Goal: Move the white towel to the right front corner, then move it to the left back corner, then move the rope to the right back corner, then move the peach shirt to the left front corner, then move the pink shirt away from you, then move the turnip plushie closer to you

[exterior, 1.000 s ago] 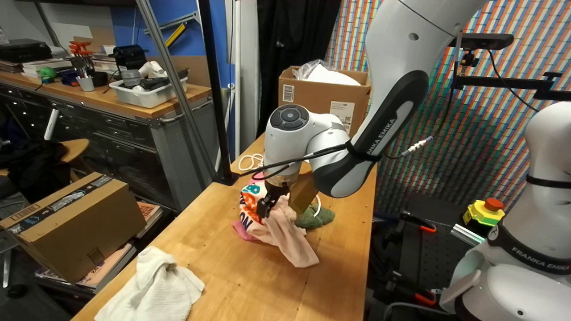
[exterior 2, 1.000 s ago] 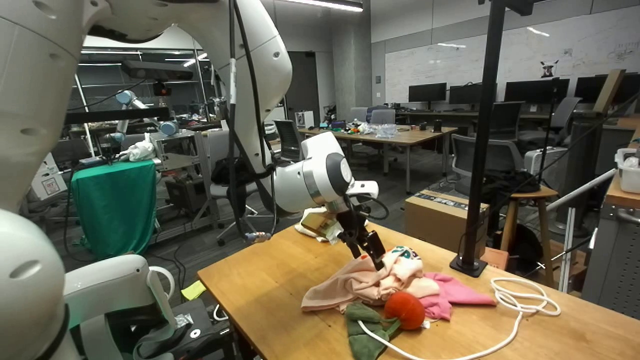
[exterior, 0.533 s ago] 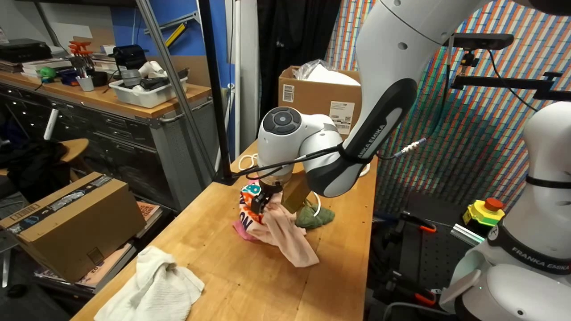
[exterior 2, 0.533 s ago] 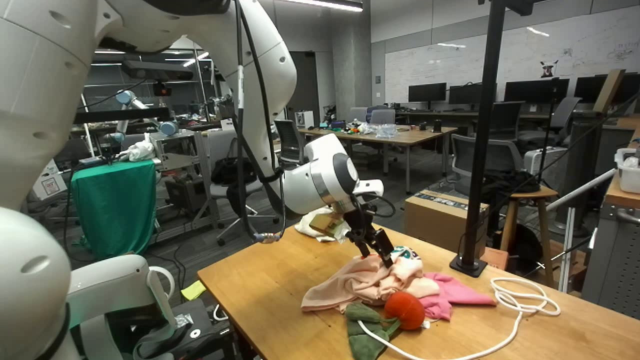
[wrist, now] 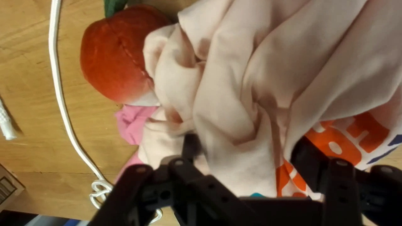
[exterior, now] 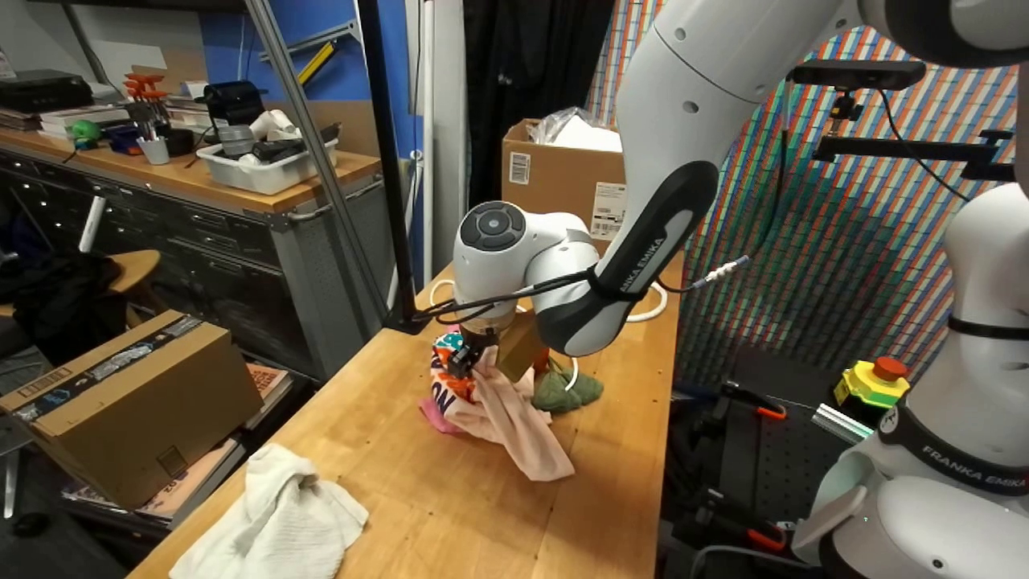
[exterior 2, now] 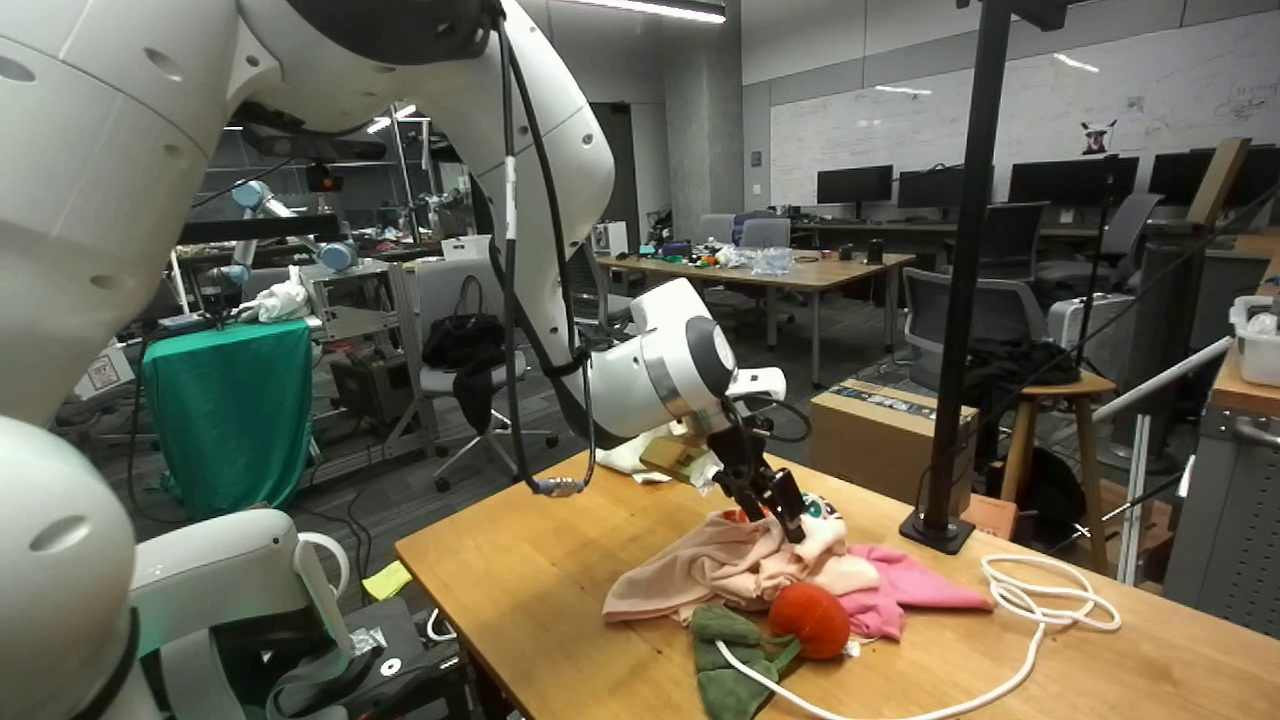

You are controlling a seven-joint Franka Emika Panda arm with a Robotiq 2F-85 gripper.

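Fingers (wrist: 309,163) spread wide astride a fold of peach shirt (wrist: 270,75), not clamped; presumably sited there for an easy pinch. Near them, touching the peach shirt: turnip (exterior 2: 810,620) at its edge, pink shirt (exterior 2: 905,588) partly underneath. Either might drag along.

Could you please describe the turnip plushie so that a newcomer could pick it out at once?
On the wooden table with the black post, find the crumpled peach shirt. Beside it lies the turnip plushie, the white rope crossing its green leaves. Plump, round and red, it stands apart from that shirt, the pink shirt and the white rope.
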